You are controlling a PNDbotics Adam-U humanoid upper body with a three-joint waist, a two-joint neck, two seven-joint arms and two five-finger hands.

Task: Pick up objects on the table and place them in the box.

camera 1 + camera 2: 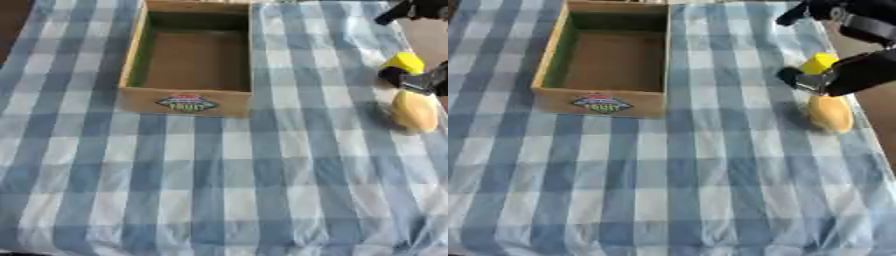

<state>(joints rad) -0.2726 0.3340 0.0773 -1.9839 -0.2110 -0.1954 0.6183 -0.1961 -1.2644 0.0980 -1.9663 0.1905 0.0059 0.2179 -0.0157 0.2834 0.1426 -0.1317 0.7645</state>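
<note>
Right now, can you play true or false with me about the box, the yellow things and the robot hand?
1. The box is empty. True.
2. The box is full of fruit. False: nothing lies inside.
3. The pale yellow thing lies on the cloth, right of the box. True.
4. The right robot hand is over the box. False: it is by the bright yellow thing, at the right edge.
5. The cloth is red. False: blue and white checks.

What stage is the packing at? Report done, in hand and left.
Done: nothing; the box shows only its bare bottom. In hand: the right hand has reached the table's right edge, beside the bright yellow object, fingers just above the pale yellow oval object; whether it grips either is unclear. Left: both objects must go in the box.
</note>
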